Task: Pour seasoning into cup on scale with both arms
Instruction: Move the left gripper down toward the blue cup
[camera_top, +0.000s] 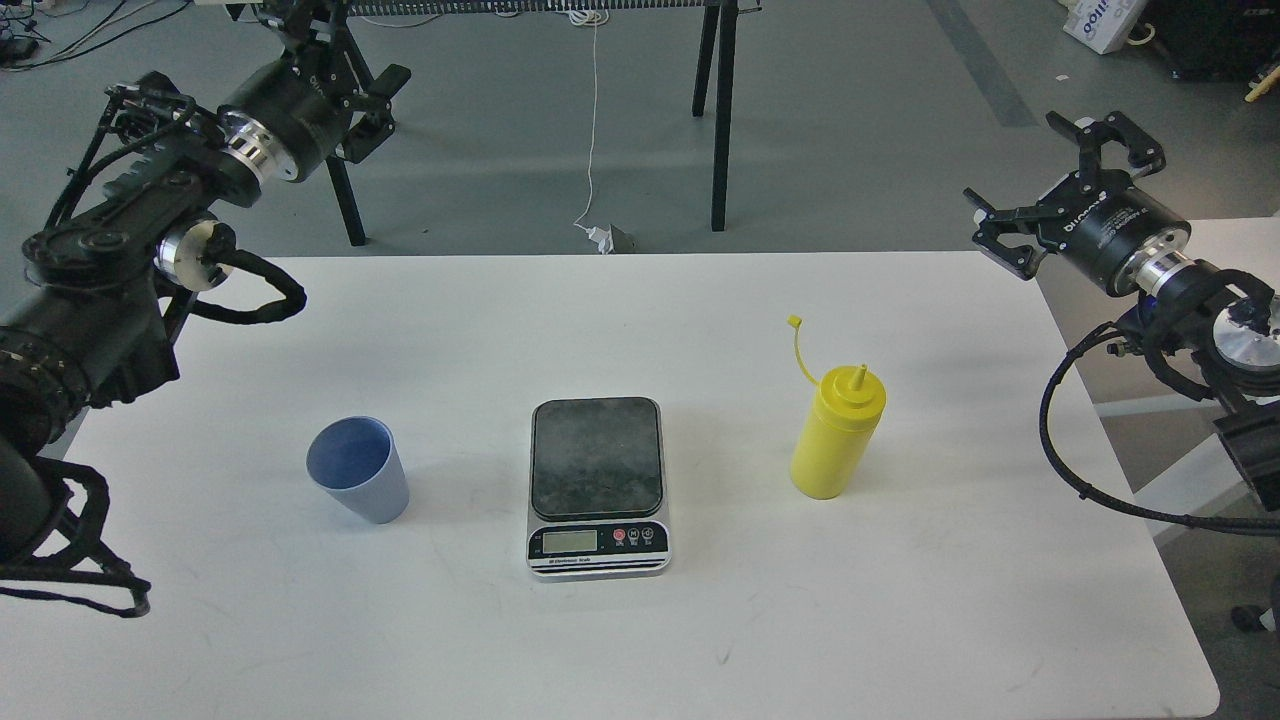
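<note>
The flat scale (598, 487), dark grey plate on a silver base, sits on the matte white table (900, 620). Left of it stands a smooth blue cup (358, 469); right, the yellow squeeze bottle (836, 432). Beyond lies grey floor. Both grippers, left (372, 102) and right (1060, 190), hover spread apart, holding nothing.

Readable marks on the rig and the scale

White lettering is showing on the black wrist housing of the right arm (1110, 235), but upside down and too small to read for sure; similar lettering is showing on the left arm (290, 105), equally unclear. The scale (598, 480) is carrying a thin line of print under its display, too blurred to read, and its LCD is showing no digits. A white box (1105, 20) on the floor is bearing blue letters, cut off by the edge.
</note>
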